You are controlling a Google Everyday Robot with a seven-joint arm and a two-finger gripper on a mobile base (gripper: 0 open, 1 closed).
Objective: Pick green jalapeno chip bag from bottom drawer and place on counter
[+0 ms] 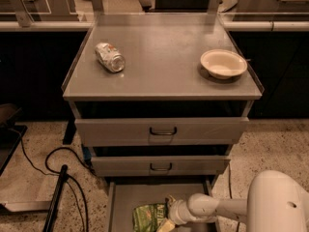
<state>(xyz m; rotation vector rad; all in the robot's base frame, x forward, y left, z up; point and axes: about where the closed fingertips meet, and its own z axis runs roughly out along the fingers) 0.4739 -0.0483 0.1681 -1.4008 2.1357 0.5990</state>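
The green jalapeno chip bag [148, 216] lies flat on the grey floor of the open bottom drawer [126, 197], at the bottom edge of the camera view. My gripper [170, 213] reaches in from the right on a white arm and sits right against the bag's right edge, partly cut off by the bottom of the view. The counter [164, 62] is the flat grey cabinet top above the two shut upper drawers.
A crushed silver can [110, 57] lies on the counter's left. A pale bowl [223, 63] stands at its right. Black cables [58, 178] run over the speckled floor at the left. My white arm housing [280, 202] fills the bottom right.
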